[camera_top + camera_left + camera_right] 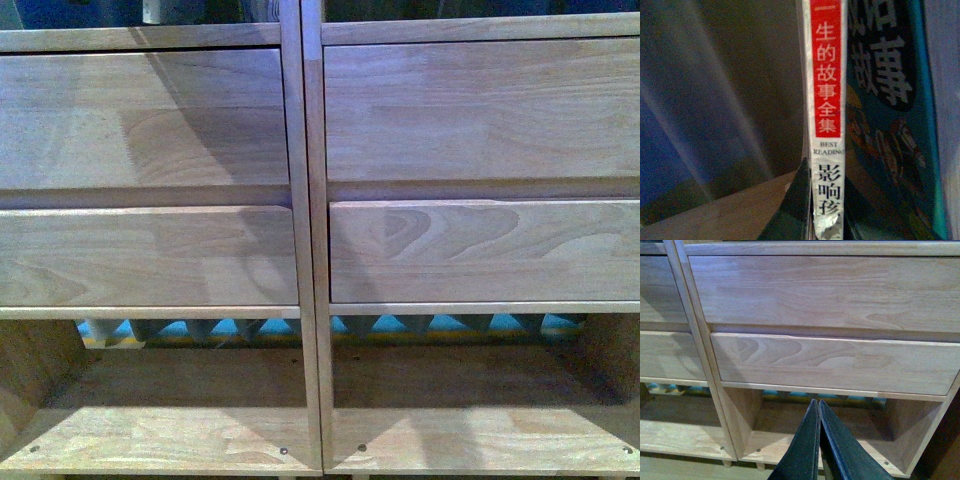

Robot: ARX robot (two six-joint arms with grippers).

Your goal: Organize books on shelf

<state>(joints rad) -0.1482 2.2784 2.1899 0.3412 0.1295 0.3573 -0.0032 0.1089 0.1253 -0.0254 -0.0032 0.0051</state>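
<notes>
Firstly, we note the left gripper (827, 222) at the near edge of the left wrist view. Its dark fingers (799, 200) stand narrow, clamped on either side of the thin white-grey softcover book (829, 170), whose spine runs straight ahead from between the jaws. A red patch (826, 70) with white characters sits on the spine beyond the grip point. Directly beside the spine we see a teal printed surface (890, 150) with large pale characters. We cannot tell whether it is this book's cover or a second volume. Beyond it the background is dim and blurred.

Next, the right gripper (817, 407) is closed, finger against finger, with nothing between them. Ahead of its tips stands the pale natural-wood two-column shelf (697, 340). An open lower compartment (775, 422) lies nearest the tips. The plain wide drawer fronts (830, 365) sit above it and further off. In the front view, a blue and yellow object (440, 325) shows through the open back, behind the shelf.
</notes>
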